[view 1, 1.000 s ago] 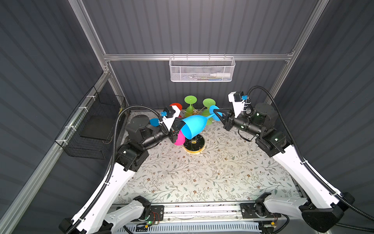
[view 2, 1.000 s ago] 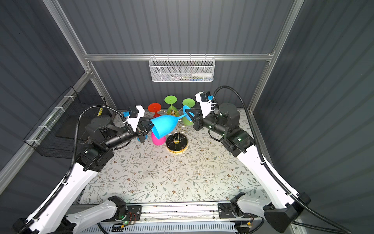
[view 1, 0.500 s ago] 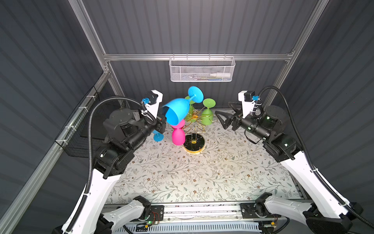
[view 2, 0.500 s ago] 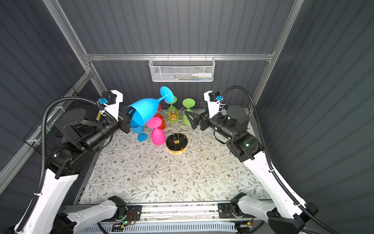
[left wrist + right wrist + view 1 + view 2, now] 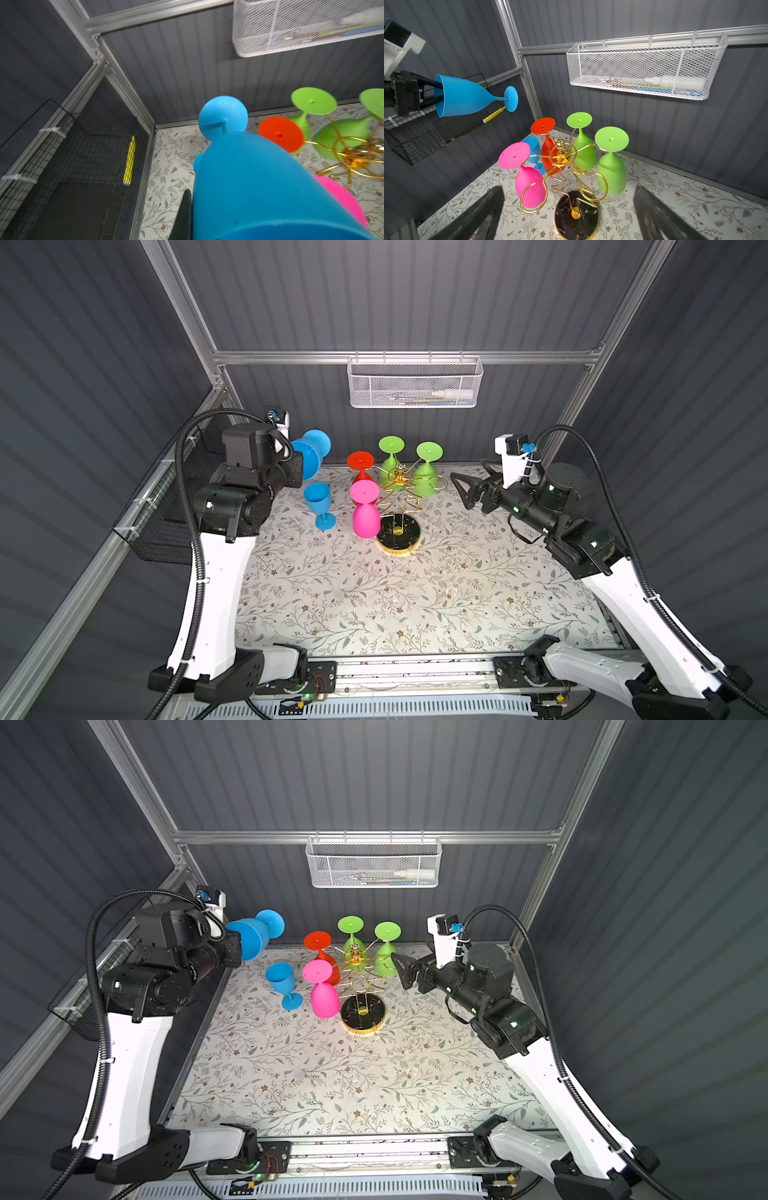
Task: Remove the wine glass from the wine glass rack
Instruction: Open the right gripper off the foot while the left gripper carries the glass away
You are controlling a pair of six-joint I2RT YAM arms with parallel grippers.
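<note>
A blue glass (image 5: 467, 97) was found already off the rack (image 5: 398, 531), held on its side in the air at the left of both top views, well apart from the rack at the centre. It was gripped by the left claw (image 5: 432, 91), whose jaws were closed tight on the bowl's wall at the rim, one finger apparently inside and one outside, with the foot pointed away from the claw. The right claw (image 5: 462, 491) was spread wide and nothing was held in it; it was aimed at the rack from the right. The lift-off was therefore judged done, and the setting down of the glass was judged to be left. A second blue glass (image 5: 319, 502) was stood upright on the surface (image 5: 415, 605) just left of the rack. Four glasses were hung foot-up on the rack: one pink (image 5: 365, 518), one red (image 5: 360, 460) and two green (image 5: 428, 472), and two rings were left empty. Whether these four were also to be taken could not be told. The surface was covered in a pale leaf-and-flower print. The room was walled with dark grey ribbed panels (image 5: 374, 302). A white mesh basket (image 5: 415, 385) was hung on the back rail at upper centre, and a black wire basket (image 5: 411, 145) was fixed to the wall at the left.
</note>
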